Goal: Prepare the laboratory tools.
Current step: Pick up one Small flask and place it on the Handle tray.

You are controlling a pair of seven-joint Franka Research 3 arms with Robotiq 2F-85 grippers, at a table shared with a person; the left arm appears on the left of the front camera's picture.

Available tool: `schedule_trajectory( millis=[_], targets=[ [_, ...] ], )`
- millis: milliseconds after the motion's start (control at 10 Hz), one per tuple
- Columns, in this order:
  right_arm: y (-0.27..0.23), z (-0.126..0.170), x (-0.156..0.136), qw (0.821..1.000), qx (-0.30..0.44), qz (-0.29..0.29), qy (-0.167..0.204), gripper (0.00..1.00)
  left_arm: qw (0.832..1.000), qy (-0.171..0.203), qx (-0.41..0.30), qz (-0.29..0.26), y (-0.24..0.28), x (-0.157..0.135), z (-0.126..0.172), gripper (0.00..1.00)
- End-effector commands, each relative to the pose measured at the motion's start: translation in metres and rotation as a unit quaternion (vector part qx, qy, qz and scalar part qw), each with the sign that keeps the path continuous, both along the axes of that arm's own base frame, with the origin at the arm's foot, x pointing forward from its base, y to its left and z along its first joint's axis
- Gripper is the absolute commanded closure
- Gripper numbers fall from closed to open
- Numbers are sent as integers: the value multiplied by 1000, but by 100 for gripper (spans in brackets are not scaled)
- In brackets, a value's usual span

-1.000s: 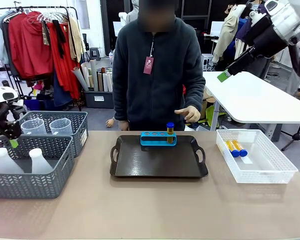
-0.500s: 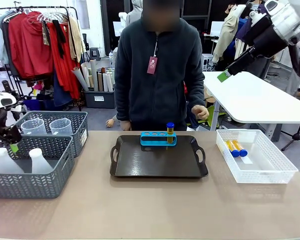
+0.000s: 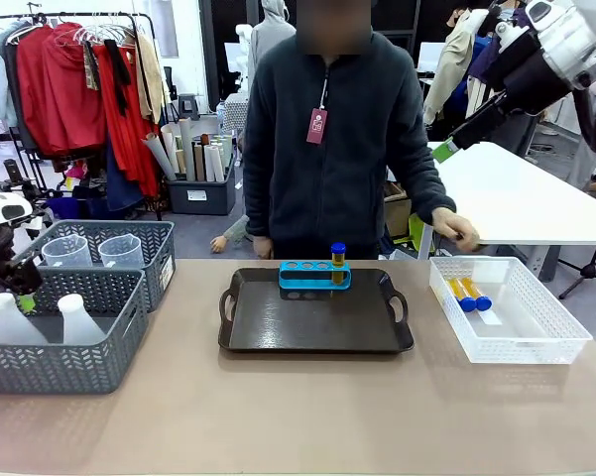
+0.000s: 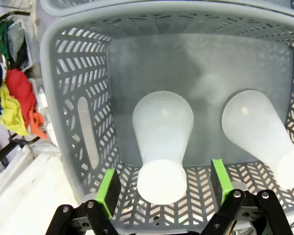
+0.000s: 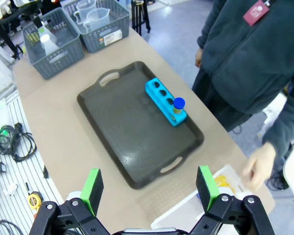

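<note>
Two changes in a second. The person's hand (image 3: 456, 230) has left the blue rack (image 3: 302, 278) for the white basket (image 3: 521, 349) of loose tubes (image 3: 468, 295), well below the right end effector (image 5: 150, 188) (spread, empty); another tube probably follows. The left end effector (image 4: 164, 185) has spread, pads (image 4: 108, 188) flanking, not touching, the conical flask (image 4: 162, 122) directly beneath in the grey basket (image 4: 63, 98). Flask upright: long axis vertical, neck pointing up between the pads.
</note>
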State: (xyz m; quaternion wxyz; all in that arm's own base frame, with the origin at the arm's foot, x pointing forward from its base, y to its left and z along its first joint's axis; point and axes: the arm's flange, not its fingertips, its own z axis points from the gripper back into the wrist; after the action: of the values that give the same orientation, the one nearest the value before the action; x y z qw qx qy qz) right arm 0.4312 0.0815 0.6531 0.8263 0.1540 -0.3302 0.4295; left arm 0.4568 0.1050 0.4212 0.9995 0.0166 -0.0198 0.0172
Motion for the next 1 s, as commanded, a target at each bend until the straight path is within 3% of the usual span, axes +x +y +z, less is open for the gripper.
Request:
schedule_trajectory(
  millis=[0,300,600,900],
  targets=[
    [0,1,0,1000,3,2,0,0,1000,-7,22,12,0,1,-2,45],
    [0,1,0,1000,3,2,0,0,1000,-10,22,14,1,1,-2,100],
    [0,1,0,1000,3,2,0,0,1000,-12,17,13,-1,1,0,100],
    [0,1,0,1000,3,2,0,0,1000,-23,1,-11,-19,-1,29,100]
  ],
)
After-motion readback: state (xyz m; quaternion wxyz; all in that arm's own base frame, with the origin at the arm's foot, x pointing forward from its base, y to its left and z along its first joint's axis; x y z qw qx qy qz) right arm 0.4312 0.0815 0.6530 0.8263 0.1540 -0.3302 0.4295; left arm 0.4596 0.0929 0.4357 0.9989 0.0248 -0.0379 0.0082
